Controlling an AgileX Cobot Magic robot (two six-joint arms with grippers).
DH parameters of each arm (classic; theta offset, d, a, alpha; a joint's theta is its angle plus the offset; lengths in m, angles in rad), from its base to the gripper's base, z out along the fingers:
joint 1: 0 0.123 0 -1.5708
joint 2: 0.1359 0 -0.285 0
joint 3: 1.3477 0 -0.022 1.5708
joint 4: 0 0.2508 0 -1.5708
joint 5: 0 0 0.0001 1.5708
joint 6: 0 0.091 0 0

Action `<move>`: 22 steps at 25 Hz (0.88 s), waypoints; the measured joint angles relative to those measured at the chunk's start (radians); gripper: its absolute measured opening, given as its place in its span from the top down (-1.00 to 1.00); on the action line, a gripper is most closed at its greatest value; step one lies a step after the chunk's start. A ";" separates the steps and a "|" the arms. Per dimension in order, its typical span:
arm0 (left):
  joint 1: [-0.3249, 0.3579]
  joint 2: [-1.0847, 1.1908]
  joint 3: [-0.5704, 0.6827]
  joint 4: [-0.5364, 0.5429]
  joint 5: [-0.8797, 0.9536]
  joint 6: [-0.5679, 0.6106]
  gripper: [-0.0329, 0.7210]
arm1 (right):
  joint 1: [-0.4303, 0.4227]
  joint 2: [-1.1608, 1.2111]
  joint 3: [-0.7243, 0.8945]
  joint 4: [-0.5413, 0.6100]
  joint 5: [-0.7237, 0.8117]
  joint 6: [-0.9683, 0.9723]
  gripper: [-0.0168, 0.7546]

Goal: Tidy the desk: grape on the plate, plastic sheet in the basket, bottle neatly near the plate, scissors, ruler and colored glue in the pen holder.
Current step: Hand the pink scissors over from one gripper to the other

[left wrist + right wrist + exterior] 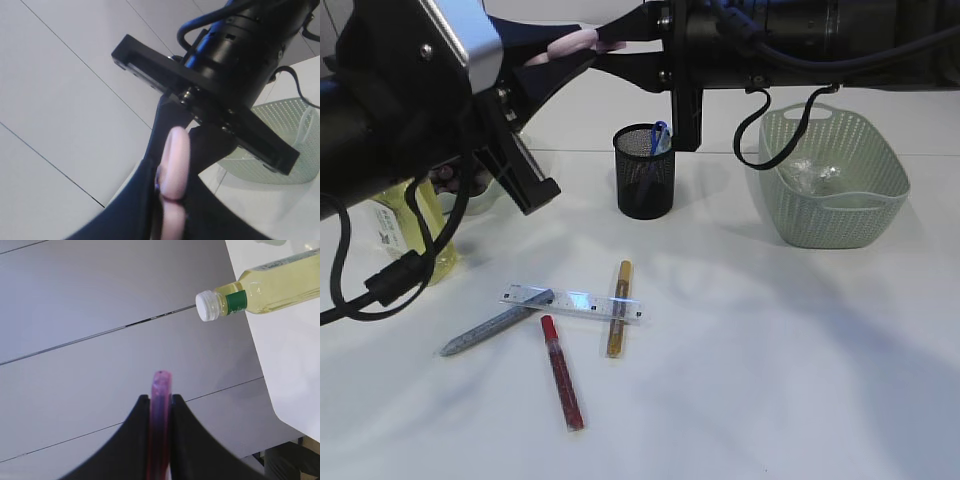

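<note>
High above the desk both grippers meet on one pink-handled object, apparently the scissors point(570, 44). My left gripper point(578, 40) is shut on it; in the left wrist view the pink handle point(174, 155) sits pinched between the dark fingers point(145, 200). My right gripper point(606, 45) is also shut on it, with a thin pink edge point(161, 382) clamped between its jaws. On the desk lie the clear ruler point(572, 303) and the silver point(495, 323), red point(562, 372) and gold point(619, 308) glue pens. The pen holder point(645, 172) stands behind them. The bottle point(415, 235) is at the left.
The green basket point(832, 178) at the right holds the crumpled plastic sheet point(815, 175). The left arm hides most of the plate area at the far left; the grape cannot be made out. The right arm's cable hangs over the basket rim.
</note>
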 joint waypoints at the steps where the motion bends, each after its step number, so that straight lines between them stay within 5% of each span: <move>1: 0.000 0.000 0.000 0.000 0.000 0.000 0.69 | 0.000 0.000 0.000 0.002 0.000 -0.002 0.71; 22: 0.000 0.000 0.000 -0.014 -0.008 -0.003 0.79 | 0.000 0.000 0.000 0.004 -0.006 -0.048 0.36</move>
